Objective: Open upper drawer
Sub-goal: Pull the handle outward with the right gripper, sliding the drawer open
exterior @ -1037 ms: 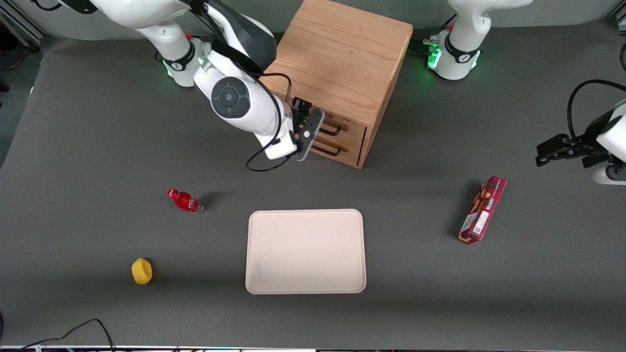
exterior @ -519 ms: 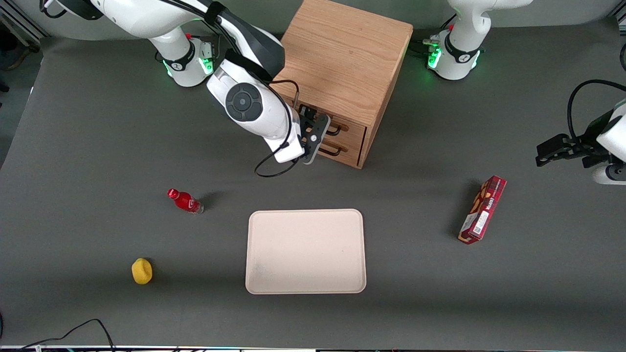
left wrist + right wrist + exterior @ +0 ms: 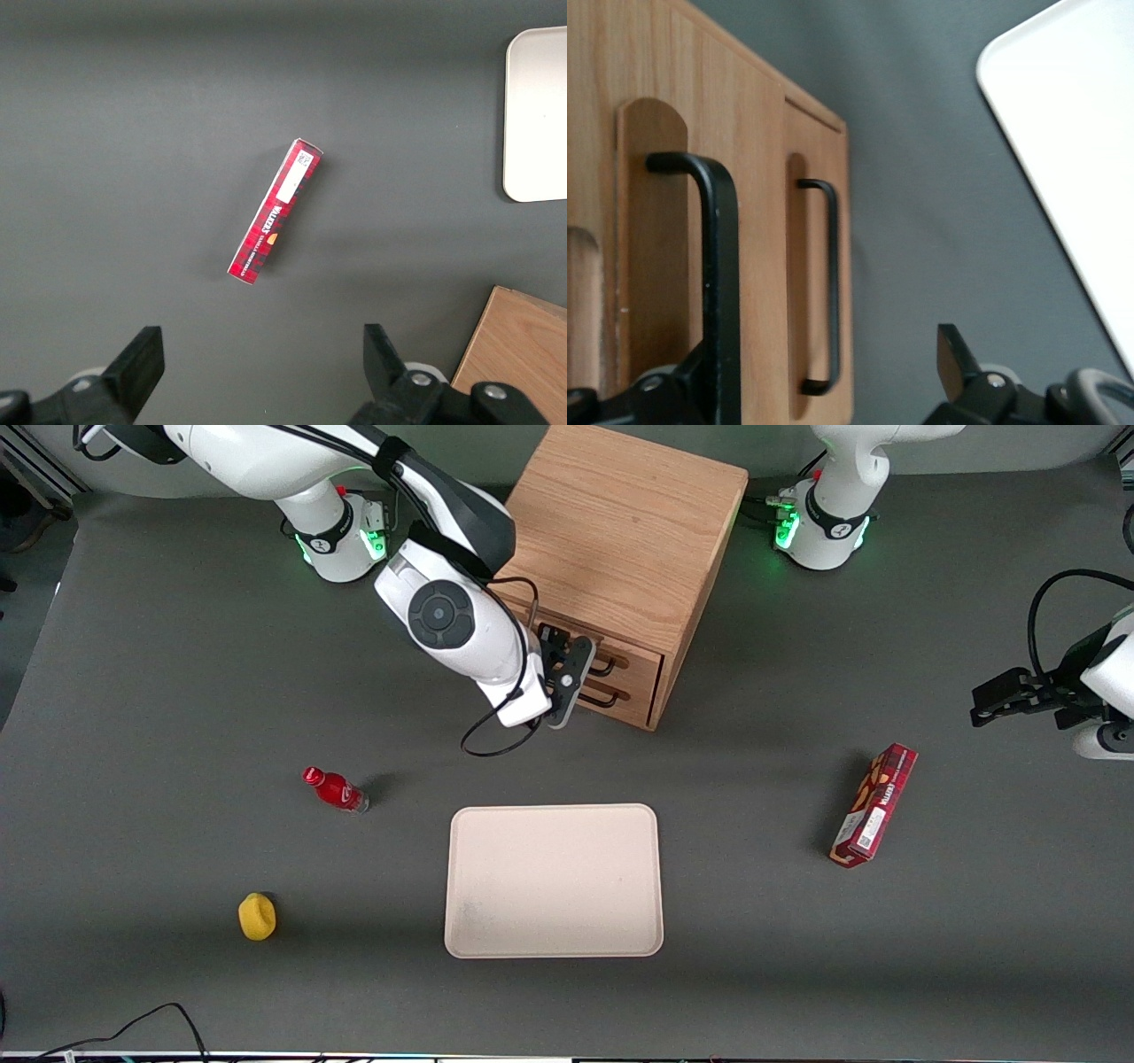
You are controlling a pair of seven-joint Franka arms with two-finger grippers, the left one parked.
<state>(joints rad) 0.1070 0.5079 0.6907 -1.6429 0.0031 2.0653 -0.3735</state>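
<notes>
Pincer (image 3: 571, 677) of the working arm, in the upper middle of the front view, level with the drawer fronts of the wooden cabinet (image 3: 620, 522). In the wrist view the pincer (image 3: 824, 350) is released: its fingers (image 3: 952, 354) stand wide apart, and the black handle (image 3: 719, 266) of the upper drawer (image 3: 636, 657) runs just beside one of them, inside the gap. The upper drawer is shut, flush with the cabinet front, directly above the lower drawer (image 3: 631, 693), whose own handle (image 3: 831, 283) lies clear of the fingers.

Step in hand, as judged: lining up on the handle; no grasp yet. The next move calls for clenching on the upper bar only, then a straight pull along the drawer's travel, toward the front camera and slightly toward the working arm's end of the table (image 3: 133, 691).

Edges and room: the two handles sit close together, so a slip downward would catch the wrong bar. In front of the cabinet the table is bare as far as the tray (image 3: 554, 810) in the lower middle of the frame; bottle (image 3: 335, 789) and red box (image 3: 874, 806) lie well apart from the pull path.
</notes>
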